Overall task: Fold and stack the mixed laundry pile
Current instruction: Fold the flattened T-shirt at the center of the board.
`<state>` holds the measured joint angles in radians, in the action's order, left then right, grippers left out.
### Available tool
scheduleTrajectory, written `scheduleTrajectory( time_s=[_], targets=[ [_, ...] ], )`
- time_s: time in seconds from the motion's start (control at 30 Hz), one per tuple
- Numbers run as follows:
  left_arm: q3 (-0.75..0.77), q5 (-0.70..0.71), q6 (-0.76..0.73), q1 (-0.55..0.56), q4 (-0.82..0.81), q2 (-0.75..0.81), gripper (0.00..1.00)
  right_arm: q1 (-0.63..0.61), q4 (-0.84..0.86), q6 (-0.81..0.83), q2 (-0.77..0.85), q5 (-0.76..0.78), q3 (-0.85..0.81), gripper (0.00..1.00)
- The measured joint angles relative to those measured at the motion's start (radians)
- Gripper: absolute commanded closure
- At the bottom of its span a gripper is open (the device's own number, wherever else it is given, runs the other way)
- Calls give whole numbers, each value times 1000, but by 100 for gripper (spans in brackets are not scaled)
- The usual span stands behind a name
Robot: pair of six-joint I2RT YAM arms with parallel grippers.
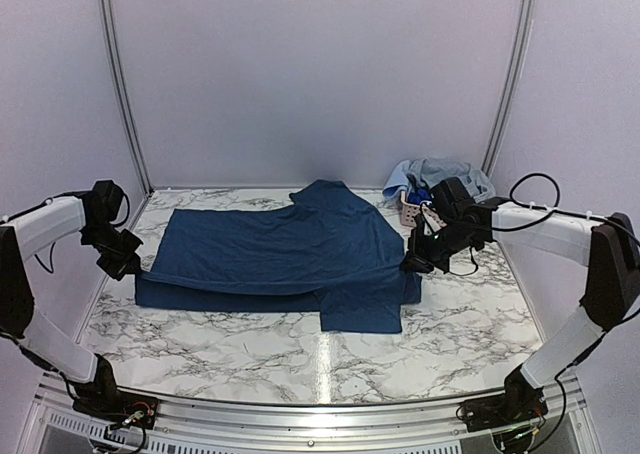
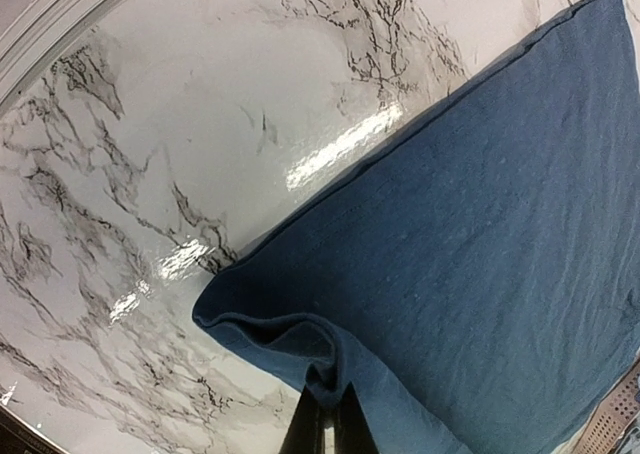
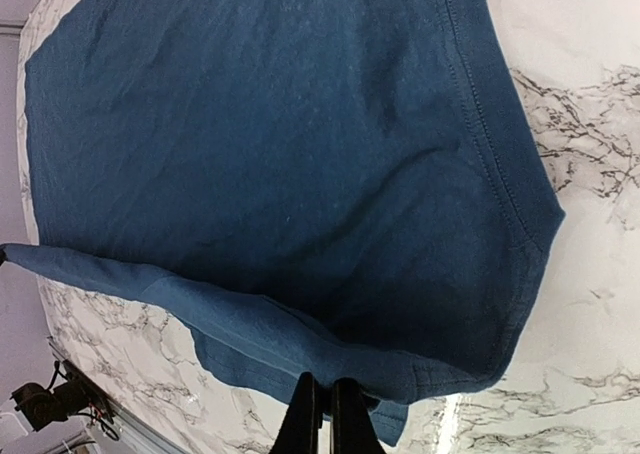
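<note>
One navy shirt [image 1: 280,249] is lying spread across the middle of the tabletop [image 1: 250,349], its long side running from the left edge toward the right edge. The left gripper [image 1: 135,266] is clamping the shirt's left end near the left edge, its fingers closed on a bunched fold of cloth and holding that end just off the marble. The right gripper [image 1: 412,264] is pinching the shirt's right end toward the right edge, its fingers closed on the hem. Between them the upper layer is hanging slightly raised over a lower layer that is lying flat. One flap is sticking out toward the near edge. More clothes [image 1: 440,177], light blue and grey-blue, are sitting heaped at the far right corner, in and over a pink basket [image 1: 408,212].
</note>
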<state>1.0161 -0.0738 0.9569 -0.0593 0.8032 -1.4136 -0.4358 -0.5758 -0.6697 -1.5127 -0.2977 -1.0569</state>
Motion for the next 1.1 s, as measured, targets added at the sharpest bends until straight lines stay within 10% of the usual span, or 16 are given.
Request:
scheduleTrajectory(
  time_s=[1.1],
  targets=[
    [-10,3,-8,-24,-157,-189,100,66,37,105,-291,-61,-161,100]
  ],
)
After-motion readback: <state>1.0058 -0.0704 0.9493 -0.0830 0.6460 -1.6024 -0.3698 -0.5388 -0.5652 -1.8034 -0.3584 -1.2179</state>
